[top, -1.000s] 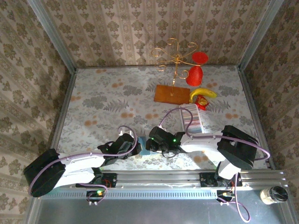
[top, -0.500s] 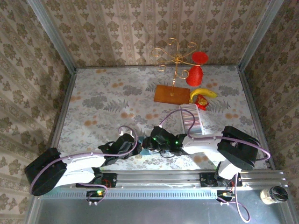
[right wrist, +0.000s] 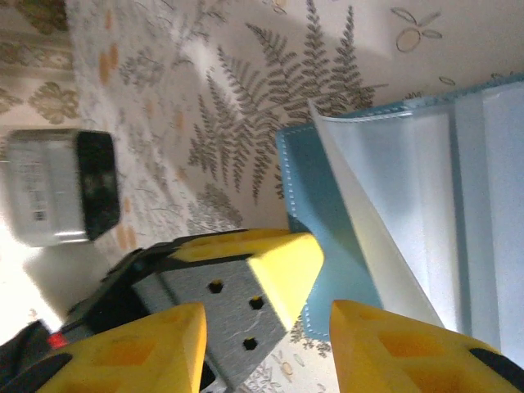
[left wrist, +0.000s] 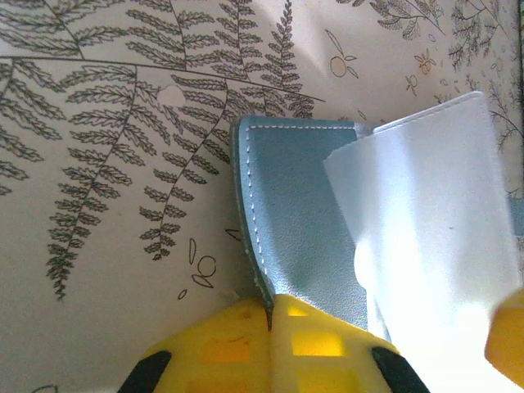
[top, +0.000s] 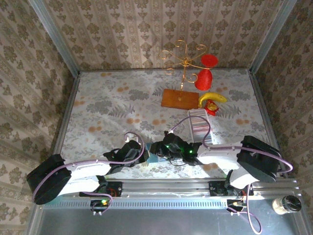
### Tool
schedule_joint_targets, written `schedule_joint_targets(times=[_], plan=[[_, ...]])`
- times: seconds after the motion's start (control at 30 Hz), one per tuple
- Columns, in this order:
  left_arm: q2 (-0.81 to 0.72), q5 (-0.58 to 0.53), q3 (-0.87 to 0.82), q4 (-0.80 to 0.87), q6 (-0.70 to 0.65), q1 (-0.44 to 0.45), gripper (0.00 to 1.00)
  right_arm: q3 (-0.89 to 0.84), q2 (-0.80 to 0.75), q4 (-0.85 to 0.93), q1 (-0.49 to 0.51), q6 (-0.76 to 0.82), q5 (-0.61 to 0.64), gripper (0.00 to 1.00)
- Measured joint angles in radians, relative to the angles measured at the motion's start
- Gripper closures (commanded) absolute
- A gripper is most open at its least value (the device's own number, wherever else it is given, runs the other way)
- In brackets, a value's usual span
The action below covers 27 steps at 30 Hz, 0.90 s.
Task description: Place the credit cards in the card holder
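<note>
Your left gripper (left wrist: 270, 315) is clamped on the near corner of the holder (left wrist: 303, 205), which lies open on the bench (left wrist: 123, 164) between the arms. Keep that pinch firm so the panel cannot slide. Its clear plastic sleeve stands tilted across its inside. Your right gripper (right wrist: 266, 327) hovers with jaws apart and nothing visibly between them. Square a card to the pocket mouth before pushing.
</note>
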<state>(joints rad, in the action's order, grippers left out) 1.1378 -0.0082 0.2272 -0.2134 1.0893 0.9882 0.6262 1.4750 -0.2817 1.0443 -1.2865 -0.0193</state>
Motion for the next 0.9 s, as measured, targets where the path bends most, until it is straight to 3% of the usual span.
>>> schedule_joint_targets(times=[0.2,0.37,0.57,0.73,0.9], plan=[[0.022,0.000,0.000,-0.024,0.000,0.002,1.00,-0.030,-0.034,0.003,-0.001,-0.012,0.015,0.57],[0.028,0.000,0.000,-0.030,0.000,0.003,1.00,-0.033,-0.103,0.119,-0.001,0.000,0.053,0.54],[0.028,-0.004,0.000,-0.030,0.000,0.006,1.00,-0.033,-0.234,0.257,-0.001,0.029,0.100,0.42],[0.028,-0.004,0.000,-0.030,0.000,0.006,1.00,-0.016,-0.252,0.425,0.000,0.030,0.143,0.44],[0.028,-0.005,0.000,-0.030,0.000,0.007,1.00,0.000,-0.188,0.474,0.000,0.030,0.147,0.48]])
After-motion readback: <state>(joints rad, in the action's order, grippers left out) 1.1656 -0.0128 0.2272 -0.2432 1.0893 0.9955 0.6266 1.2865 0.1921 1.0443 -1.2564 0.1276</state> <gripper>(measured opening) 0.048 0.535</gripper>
